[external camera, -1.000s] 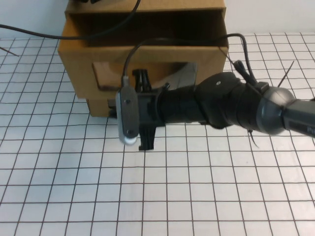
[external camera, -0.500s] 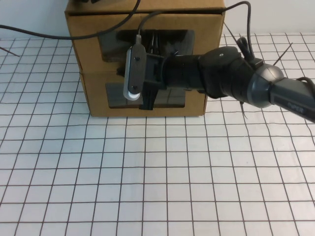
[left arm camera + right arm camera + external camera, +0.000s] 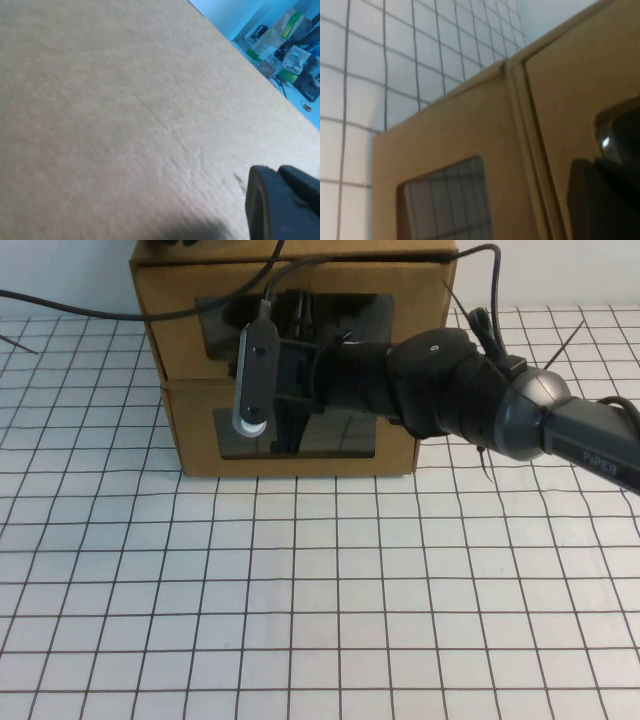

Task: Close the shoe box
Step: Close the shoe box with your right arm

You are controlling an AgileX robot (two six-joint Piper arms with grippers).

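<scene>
**Seat the drawer flush, then back straight off**

The shoe box [image 3: 415,300] sits at the far edge of the gridded table [image 3: 300,600], stacked on a matching cardboard box [image 3: 395,445]. Its windowed front looks level with the front below, so the drawer seems nearly or fully home.

The right gripper [image 3: 303,315] is at the upper window; whether it is clenched or released cannot be told. The push should be square to the front and on cardboard, not the clear window, and light enough not to shift the stack.

The left gripper [image 3: 277,200] hangs just over plain cardboard, probably the box top, its grip likewise unreadable.

No print shows on either box. Faint lettering on the right arm may read "PIPER".
</scene>
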